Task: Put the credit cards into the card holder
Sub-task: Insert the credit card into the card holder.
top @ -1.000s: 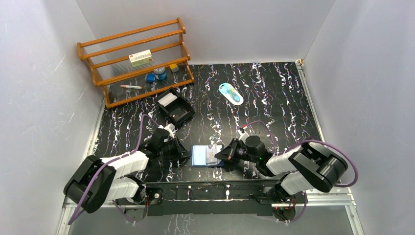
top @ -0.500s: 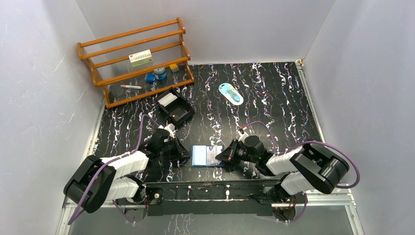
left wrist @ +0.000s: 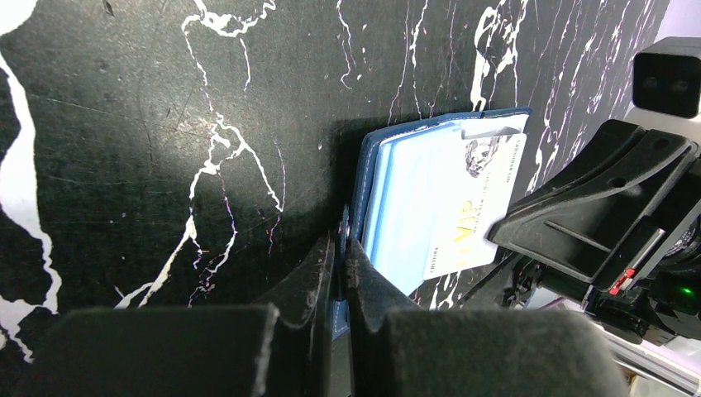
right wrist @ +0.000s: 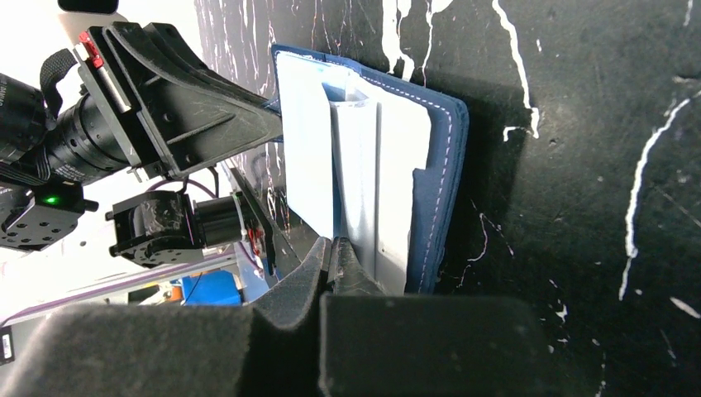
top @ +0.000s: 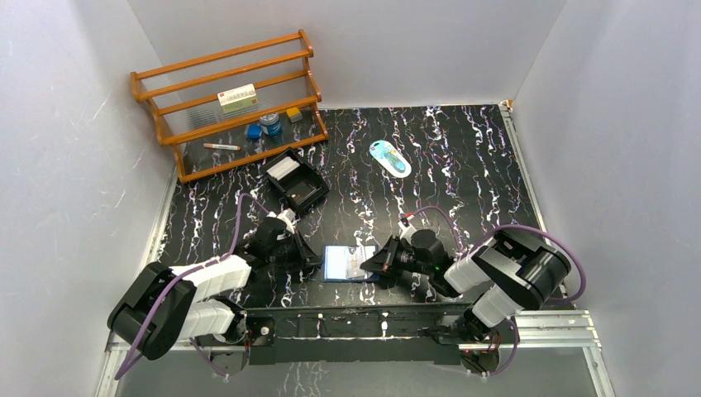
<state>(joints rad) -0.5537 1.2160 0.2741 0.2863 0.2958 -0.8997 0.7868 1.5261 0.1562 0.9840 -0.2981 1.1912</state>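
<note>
The navy card holder lies open near the table's front edge, its pale blue pockets facing up. My left gripper is shut on the card holder's left edge, low on the table. A white credit card with gold print lies partly in the right pocket. My right gripper is shut on the near edge of this credit card, level with the holder's right flap. The two grippers face each other across the holder.
A black open tray holding a white item sits behind the left arm. A wooden rack with a box and small items stands at the back left. A light blue packet lies mid-table. Grey walls close both sides.
The right arm has shifted slightly left, carrying the card a little further over the holder. The left gripper has held still.
</note>
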